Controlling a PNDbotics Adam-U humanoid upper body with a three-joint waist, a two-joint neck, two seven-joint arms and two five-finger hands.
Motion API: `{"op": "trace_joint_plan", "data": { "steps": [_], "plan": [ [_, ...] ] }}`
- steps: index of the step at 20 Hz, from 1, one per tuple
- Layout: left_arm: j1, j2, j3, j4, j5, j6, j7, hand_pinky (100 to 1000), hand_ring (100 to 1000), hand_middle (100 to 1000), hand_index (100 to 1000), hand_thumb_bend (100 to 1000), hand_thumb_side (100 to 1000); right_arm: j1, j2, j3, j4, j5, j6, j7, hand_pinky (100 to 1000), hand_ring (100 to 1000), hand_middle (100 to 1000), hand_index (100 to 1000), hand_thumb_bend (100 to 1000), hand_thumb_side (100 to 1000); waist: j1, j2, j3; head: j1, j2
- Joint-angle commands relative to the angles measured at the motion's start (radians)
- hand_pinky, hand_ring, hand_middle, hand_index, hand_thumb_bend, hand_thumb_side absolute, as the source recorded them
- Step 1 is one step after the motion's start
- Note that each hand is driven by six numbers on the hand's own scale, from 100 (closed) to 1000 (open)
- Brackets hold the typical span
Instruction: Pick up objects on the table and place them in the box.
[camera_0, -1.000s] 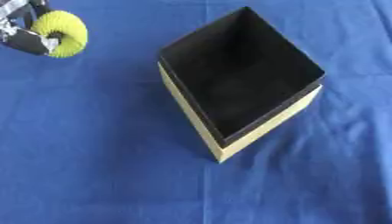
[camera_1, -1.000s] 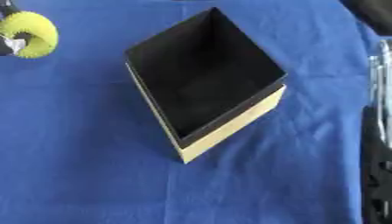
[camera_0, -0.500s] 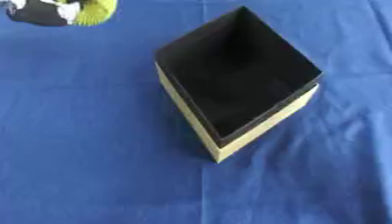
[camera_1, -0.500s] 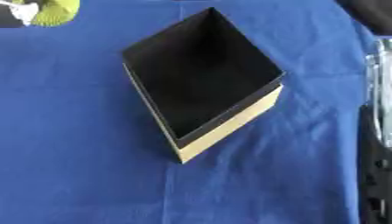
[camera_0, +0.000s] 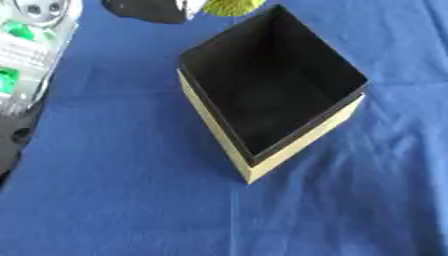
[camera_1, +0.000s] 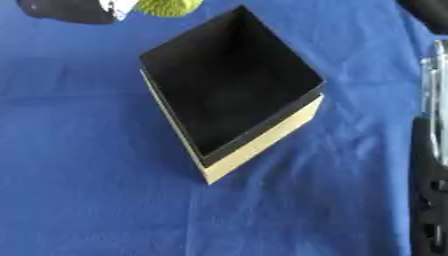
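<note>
- Looking down on the blue cloth-covered table (camera_0: 105, 190), we see the open rectangular cardboard box with black inside and tan outer walls (camera_0: 271, 100) standing upright near the middle, mouth up.
- The box sits cornerwise to the view: one corner points toward the near edge, the opposite corner toward the far edge, and its sides are about equally long.
- We see nothing lying inside the box; its black floor shows bare.
- The round yellow-green object (camera_1: 168, 6) is at the top edge, just beyond the box's far corner and left of it, cut off by the frame; we cannot tell which way it points.
- The robot's left hand (camera_1: 74, 10) is a black shape with a white patch, directly left of the yellow-green object and touching it; we cannot tell how its fingers are set.
- The left eye view alone shows a silver and clear arm segment with green parts (camera_0: 31, 45) along its left edge.
- The right eye view alone shows a dark and silver arm (camera_1: 433, 150) down its right edge; its hand is out of frame.
- We can read no writing or label anywhere.
</note>
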Motion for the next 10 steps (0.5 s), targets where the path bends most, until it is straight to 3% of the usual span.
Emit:
{"op": "trace_joint_plan", "data": {
  "steps": [1,4,10],
  "plan": [
    [-0.023,0.003,0.005,-0.023,-0.006,-0.001,-0.007,124,385,473,592,100,100,-0.016,-0.004,0.001,-0.015,-0.003,0.0,-0.007,866,819,646,871,100,353,-0.006,-0.134,0.0,0.007,-0.001],
    [-0.039,-0.043,-0.042,-0.059,0.006,-0.029,-0.036,126,389,477,592,100,100,-0.023,0.005,-0.015,-0.015,-0.002,0.02,-0.035,866,817,644,871,100,357,0.0,-0.131,-0.017,0.034,0.003],
    [-0.028,-0.16,-0.119,0.009,-0.068,-0.058,-0.097,129,397,483,594,100,100,-0.019,0.001,-0.011,-0.015,0.018,0.029,-0.088,864,813,639,870,100,362,0.0,-0.132,-0.011,0.022,0.006]
  ]
}}
